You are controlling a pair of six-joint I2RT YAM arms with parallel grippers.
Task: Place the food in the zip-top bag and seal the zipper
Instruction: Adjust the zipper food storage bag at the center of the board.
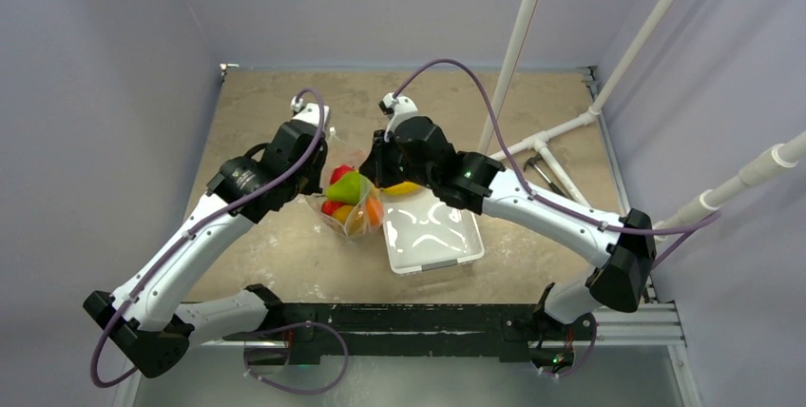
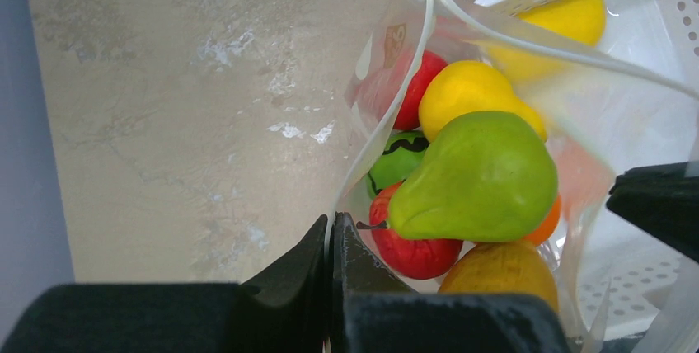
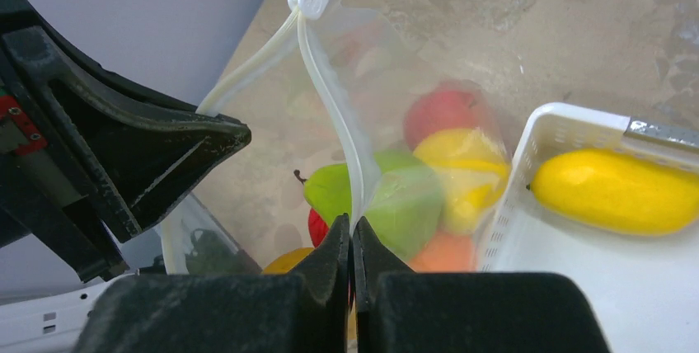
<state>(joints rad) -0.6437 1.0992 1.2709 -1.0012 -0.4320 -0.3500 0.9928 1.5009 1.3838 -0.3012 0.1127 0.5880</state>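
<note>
Where the desk bears one white tray, one zip-top bag stands open just left of it. Its two zipper lips are clamped, one by the left pincer, one by the right pincer. Seven toy fruits sit inside, and one yellow fruit lies in the tray.

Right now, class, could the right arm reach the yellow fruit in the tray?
Probably yes: the yellow fruit lies uncovered nearby, but the right gripper is shut on the zip-top bag and must release first.
</note>
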